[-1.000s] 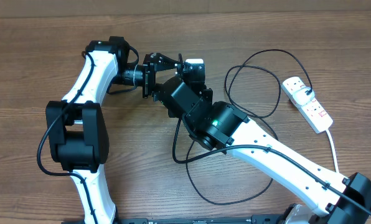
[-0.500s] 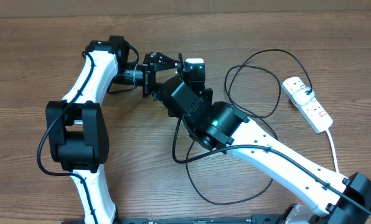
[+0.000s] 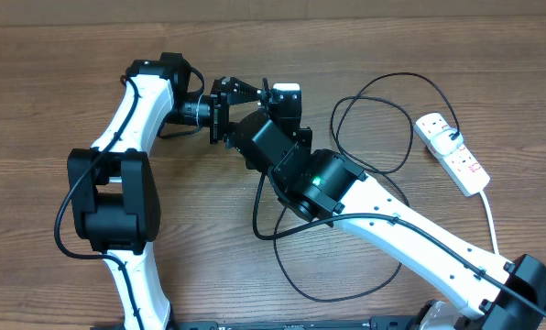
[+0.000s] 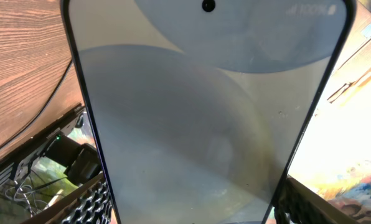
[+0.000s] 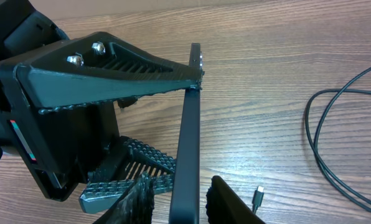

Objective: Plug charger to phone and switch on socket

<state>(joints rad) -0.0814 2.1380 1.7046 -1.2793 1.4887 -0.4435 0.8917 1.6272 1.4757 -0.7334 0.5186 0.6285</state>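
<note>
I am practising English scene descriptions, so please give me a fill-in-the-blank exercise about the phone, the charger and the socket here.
1. The left gripper holds the ____ up off the table.
2. The charger's connector tip lies loose on the ____.
3. The socket lies on the robot's ____ side.

Missing words: phone; table; right.

Bright, even light fell from above. Soft shadows lay on the table (image 3: 53,55) under the arms. Up close, the phone (image 4: 192,124) looked pale and blurry, with white glare beside it. The right wrist picture was sharp.
</note>
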